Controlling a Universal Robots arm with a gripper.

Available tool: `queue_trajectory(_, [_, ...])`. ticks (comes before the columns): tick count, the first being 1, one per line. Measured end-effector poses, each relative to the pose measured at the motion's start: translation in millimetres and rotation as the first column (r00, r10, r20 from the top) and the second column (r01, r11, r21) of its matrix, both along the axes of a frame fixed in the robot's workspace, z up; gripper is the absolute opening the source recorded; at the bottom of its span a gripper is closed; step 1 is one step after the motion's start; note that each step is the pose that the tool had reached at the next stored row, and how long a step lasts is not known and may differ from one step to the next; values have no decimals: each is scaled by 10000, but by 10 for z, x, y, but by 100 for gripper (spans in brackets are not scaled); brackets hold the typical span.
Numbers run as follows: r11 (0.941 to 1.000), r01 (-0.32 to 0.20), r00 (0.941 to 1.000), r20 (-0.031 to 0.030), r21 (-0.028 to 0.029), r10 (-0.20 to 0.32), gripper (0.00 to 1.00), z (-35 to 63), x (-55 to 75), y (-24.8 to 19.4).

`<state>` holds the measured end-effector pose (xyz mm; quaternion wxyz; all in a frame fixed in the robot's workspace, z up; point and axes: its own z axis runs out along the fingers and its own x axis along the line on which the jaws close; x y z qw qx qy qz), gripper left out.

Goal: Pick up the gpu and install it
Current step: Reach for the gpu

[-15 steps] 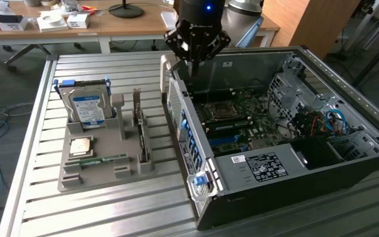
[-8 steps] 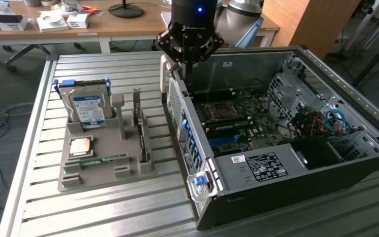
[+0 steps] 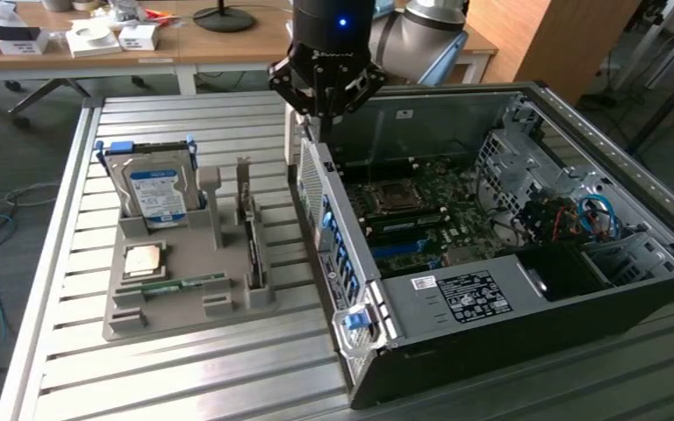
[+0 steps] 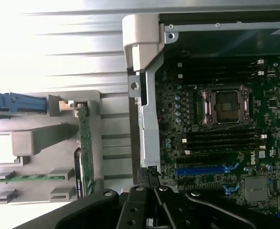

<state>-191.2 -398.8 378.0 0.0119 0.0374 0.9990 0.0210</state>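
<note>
Shows gripper (image 3: 319, 118) pressed shut, empty, above computer case (image 3: 340, 241) wall. Places gpu (image 3: 250, 237) toward the exterior view's left, on edge in gray holder (image 3: 173, 309), long axis along that wall.

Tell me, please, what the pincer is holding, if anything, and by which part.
Nothing: the pincer is shut and empty above the computer case, and the gpu stands in the grey holder.
</note>
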Motion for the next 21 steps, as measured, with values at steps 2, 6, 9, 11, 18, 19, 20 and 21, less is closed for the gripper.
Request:
queue_trajectory(2, [10000, 1, 10000, -3, -2, -1, 11, -9, -32, 0])
queue_trajectory(6, [10000, 1, 10000, -4, -2, -1, 11, -26, -99, 0])
queue_trajectory(9, [10000, 0, 10000, -5, -3, 0, 11, -36, -146, 0])
queue_trajectory(11, [10000, 0, 10000, -5, -2, 0, 11, -42, -172, 0])
queue_trajectory(18, [10000, 1, 10000, -6, -3, -1, 11, -65, -263, 0])
queue_trajectory(19, [10000, 1, 10000, -7, -3, -1, 11, -68, -274, 0])
queue_trajectory(20, [10000, 0, 10000, -7, -2, 0, 11, -71, -286, 0])
queue_trajectory(21, [10000, 0, 10000, -7, -3, 0, 11, -74, -300, 0])
